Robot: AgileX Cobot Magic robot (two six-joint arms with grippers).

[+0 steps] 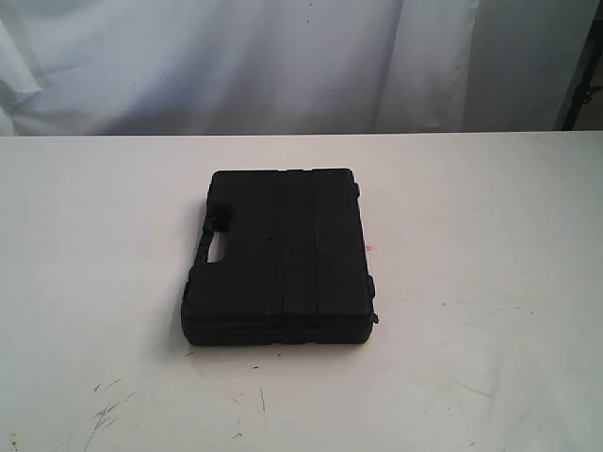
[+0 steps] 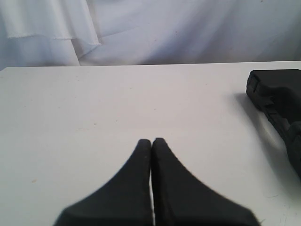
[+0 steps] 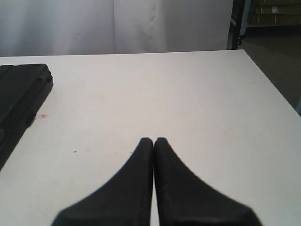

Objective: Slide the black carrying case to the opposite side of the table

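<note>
The matte-black case (image 1: 281,255) lies flat near the middle of the white table (image 1: 490,282), its cut-out handle on the left edge. No arm shows in the exterior view. In the left wrist view my left gripper (image 2: 151,141) is shut on nothing above bare tabletop, and the case (image 2: 278,106) sits well off to one side. My right gripper (image 3: 154,140) is shut and empty too, with a corner of the case (image 3: 21,101) at the frame's edge and the tiny red dot (image 3: 43,116) beside it.
A white curtain (image 1: 283,56) hangs behind the table's far edge. Dark scratches (image 1: 108,410) mark the near left of the tabletop. A dark stand (image 1: 586,66) is at the far right, and shelving (image 3: 275,12) shows beyond the table's right end.
</note>
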